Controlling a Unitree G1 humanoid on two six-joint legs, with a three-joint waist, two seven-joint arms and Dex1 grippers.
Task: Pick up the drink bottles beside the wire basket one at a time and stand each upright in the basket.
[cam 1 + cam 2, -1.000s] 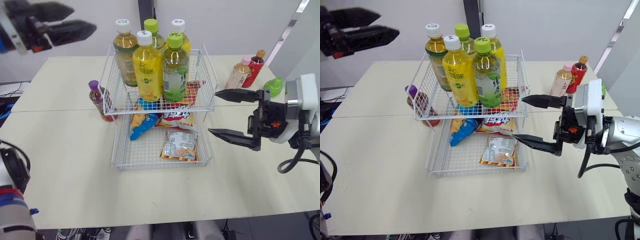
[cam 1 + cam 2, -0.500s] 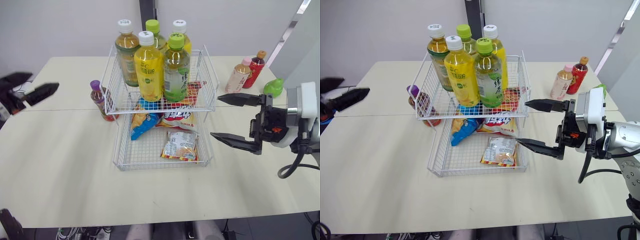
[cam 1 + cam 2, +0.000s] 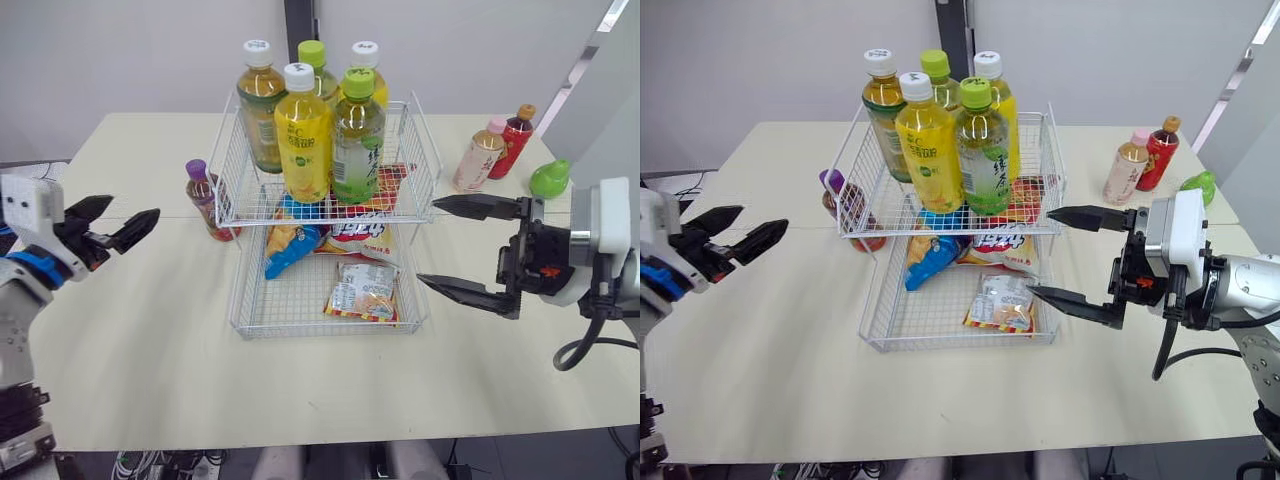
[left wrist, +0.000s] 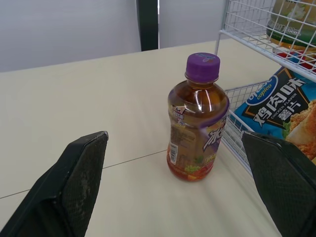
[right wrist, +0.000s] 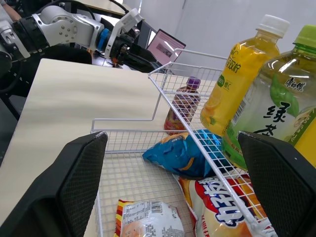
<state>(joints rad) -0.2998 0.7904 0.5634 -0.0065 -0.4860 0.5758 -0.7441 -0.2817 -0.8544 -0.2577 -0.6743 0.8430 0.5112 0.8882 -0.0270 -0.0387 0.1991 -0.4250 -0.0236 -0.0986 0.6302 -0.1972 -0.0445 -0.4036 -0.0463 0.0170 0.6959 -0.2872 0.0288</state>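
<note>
Bottle (image 4: 197,118) beside basket (image 3: 228,170), left pincer (image 3: 132,208) spread nearby, right pincer (image 3: 428,242) spread

Robot lab or office, plain white wall (image 3: 120,50), pale worktables (image 3: 150,340), open laptop (image 5: 165,48) behind

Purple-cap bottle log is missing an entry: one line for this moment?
left gripper open, facing purple-cap bottle | right gripper open beside basket | bottle untouched

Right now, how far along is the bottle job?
Done: five bottles stand upright in the wire basket, top tier. In hand: nothing; the left gripper, open, faces the purple-capped bottle beside the basket, and the right gripper hangs open and empty. Left: that bottle plus the pink-capped bottle and red bottle on the table.
</note>
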